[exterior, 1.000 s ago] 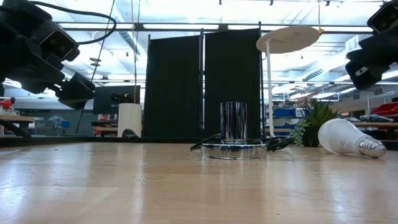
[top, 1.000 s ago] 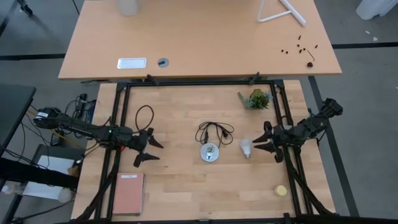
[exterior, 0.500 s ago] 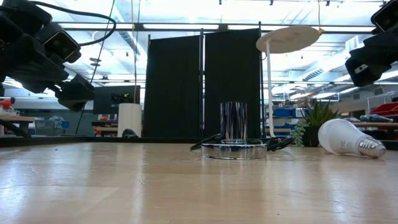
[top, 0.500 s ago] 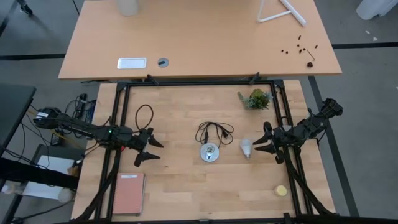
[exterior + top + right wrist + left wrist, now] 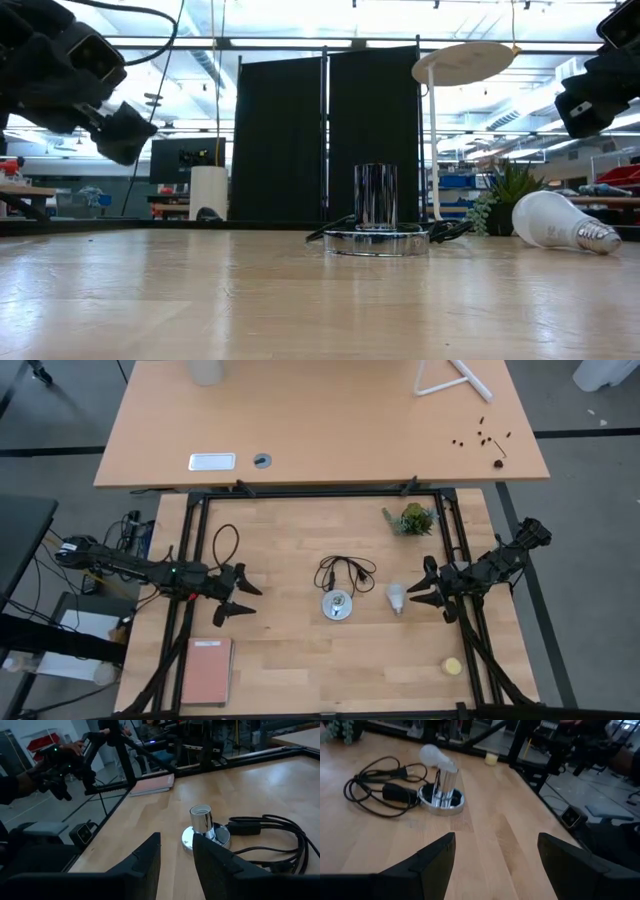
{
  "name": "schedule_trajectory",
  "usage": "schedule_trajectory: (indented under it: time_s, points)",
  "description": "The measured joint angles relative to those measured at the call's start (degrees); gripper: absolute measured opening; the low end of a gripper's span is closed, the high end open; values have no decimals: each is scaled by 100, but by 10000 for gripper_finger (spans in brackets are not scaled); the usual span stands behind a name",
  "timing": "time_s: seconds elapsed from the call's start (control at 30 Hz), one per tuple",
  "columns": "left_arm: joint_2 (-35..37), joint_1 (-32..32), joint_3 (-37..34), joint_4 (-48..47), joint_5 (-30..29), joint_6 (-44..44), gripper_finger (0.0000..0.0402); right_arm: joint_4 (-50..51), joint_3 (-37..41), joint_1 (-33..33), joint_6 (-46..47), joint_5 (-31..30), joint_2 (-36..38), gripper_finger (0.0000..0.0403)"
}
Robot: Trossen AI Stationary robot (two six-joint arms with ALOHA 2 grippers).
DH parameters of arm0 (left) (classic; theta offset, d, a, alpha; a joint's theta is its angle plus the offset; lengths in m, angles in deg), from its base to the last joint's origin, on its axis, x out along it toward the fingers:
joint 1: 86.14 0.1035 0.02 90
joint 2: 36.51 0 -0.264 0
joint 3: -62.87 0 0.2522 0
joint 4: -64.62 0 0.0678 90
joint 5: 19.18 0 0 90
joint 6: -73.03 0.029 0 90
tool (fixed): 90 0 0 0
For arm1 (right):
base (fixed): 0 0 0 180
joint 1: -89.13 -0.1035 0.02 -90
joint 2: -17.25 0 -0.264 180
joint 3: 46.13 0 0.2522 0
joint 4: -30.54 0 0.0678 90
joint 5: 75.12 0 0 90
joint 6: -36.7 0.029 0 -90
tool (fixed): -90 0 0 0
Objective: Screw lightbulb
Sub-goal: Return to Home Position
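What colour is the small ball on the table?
The ball is pale yellow, seen best in the high view.

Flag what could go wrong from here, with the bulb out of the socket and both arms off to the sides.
1. The lightbulb lies loose on its side; nothing blocks it, so a nudge may roll it.
2. The right gripper, mostly shut, hovers just beside it; a low sweep could clip it.
3. The black cord loops beside the socket; a finger might snag it. The left gripper waits open, far left.
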Motion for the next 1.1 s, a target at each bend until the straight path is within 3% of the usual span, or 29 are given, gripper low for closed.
schedule_trajectory:
  time_s: [0.1,0.27,0.4,1.1]
  points:
    - [383,0,0,-204,0,0,286,-240,57,4,-1,2,0,124]
    - [1056,0,0,-856,0,5,286,-1674,461,3,9,16,3,122]
    - [1440,1,-2,-1552,-54,1,286,-1685,459,7,2,22,2,122]
    - [1676,0,-2,-1584,-179,2,286,-1685,461,11,1,16,-74,122]
